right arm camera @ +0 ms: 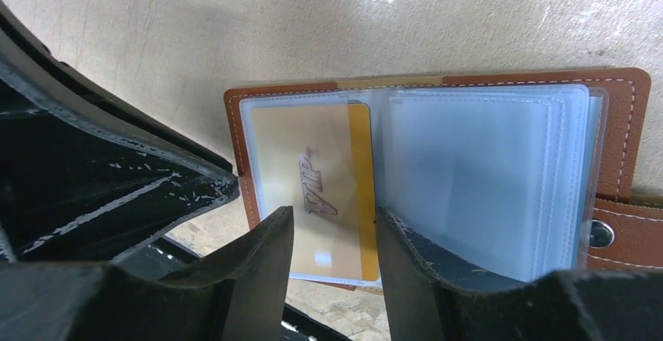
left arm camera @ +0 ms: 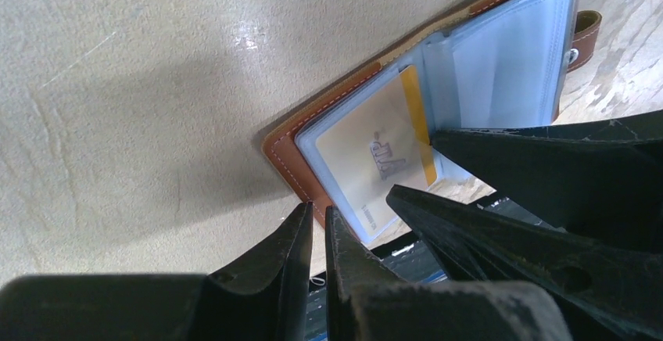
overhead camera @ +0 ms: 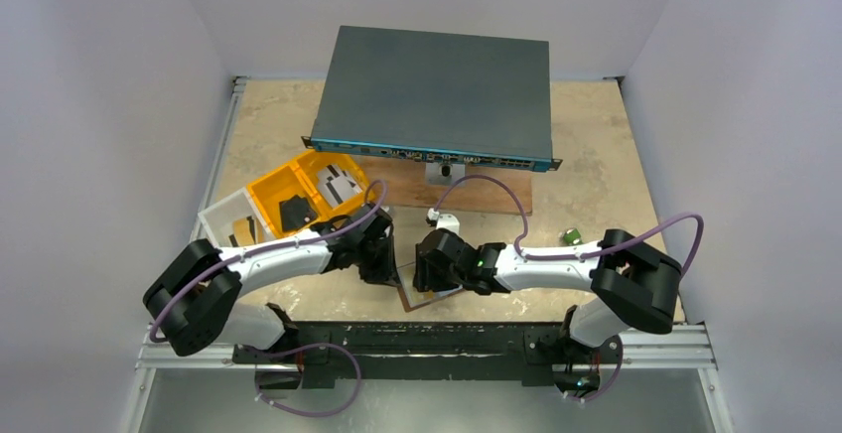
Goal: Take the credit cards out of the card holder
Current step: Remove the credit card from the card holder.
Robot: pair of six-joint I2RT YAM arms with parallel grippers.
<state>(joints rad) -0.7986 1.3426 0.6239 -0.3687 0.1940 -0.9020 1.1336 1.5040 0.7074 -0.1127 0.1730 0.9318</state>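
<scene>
Pinched to a thin slit with nothing between its fingers, the left gripper fills the bottom of its wrist view, just off the near left corner of the card holder. Behind it to the left in the top view, a yellow tray holds a black card and striped white cards. The brown leather holder lies open and flat near the table edge, clear pockets up. Its left pocket holds a pale gold credit card reading "VIP" in slanted letters, with a darker gold band along one side. The right gripper stands narrowly parted over that card's lower edge; whether it touches, I cannot tell.
</scene>
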